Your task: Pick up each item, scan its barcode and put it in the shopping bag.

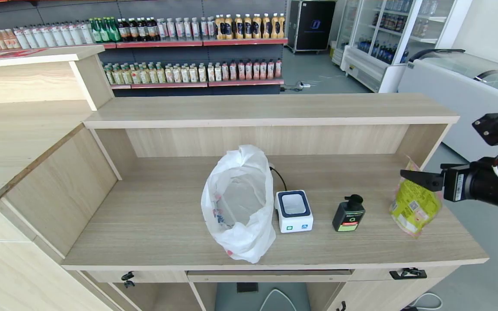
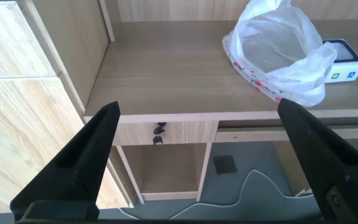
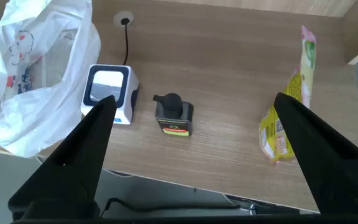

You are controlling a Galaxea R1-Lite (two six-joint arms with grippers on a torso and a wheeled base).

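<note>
A white plastic shopping bag (image 1: 238,203) (image 2: 278,46) (image 3: 33,68) stands open at the middle of the wooden counter (image 1: 154,224). Beside it sits a white barcode scanner (image 1: 293,211) (image 3: 109,93) with its window facing up. Further along is a dark pump bottle (image 1: 348,214) (image 3: 174,115), then an upright yellow-green snack packet (image 1: 415,203) (image 3: 288,112) near the counter's right end. My right gripper (image 1: 417,178) (image 3: 197,162) hangs open, above and in front of the counter, close to the packet and holding nothing. My left gripper (image 2: 197,162) is open, low off the counter's front left edge.
The counter has a raised back ledge (image 1: 270,110) and slanted side walls (image 1: 63,194). The scanner's cable (image 3: 127,40) runs to a hole at the back. Keys hang in the drawers (image 1: 128,276) (image 1: 407,273). Drink shelves (image 1: 197,43) and freezers (image 1: 461,82) stand behind.
</note>
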